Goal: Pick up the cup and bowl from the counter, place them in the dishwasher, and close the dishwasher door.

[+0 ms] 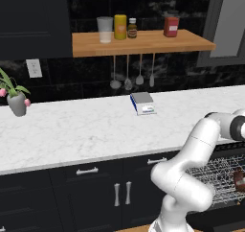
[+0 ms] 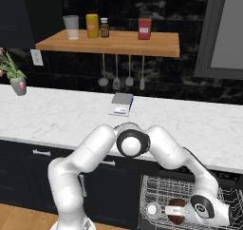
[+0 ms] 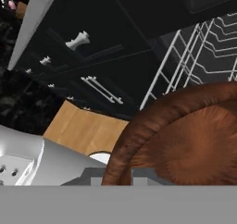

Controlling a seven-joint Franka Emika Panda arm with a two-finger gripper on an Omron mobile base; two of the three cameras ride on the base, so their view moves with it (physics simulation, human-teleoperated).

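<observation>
Right base view: bowl (image 2: 176, 211) held over dishwasher (image 2: 156, 196) rack.

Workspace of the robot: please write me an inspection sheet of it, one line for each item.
Surface: white marble counter over dark cabinets with silver handles.
Job's things: brown bowl in the gripper, low over the wire rack of the open dishwasher; a white round thing lies in the rack, too small to tell if it is the cup.
Clutter: small scale and flower vase on the counter.
Grippers: gripper shut on the bowl's rim.
Cables: nothing seen.
Surroundings: wooden shelf with jars, utensils hanging under it, wall socket, wooden floor.
</observation>
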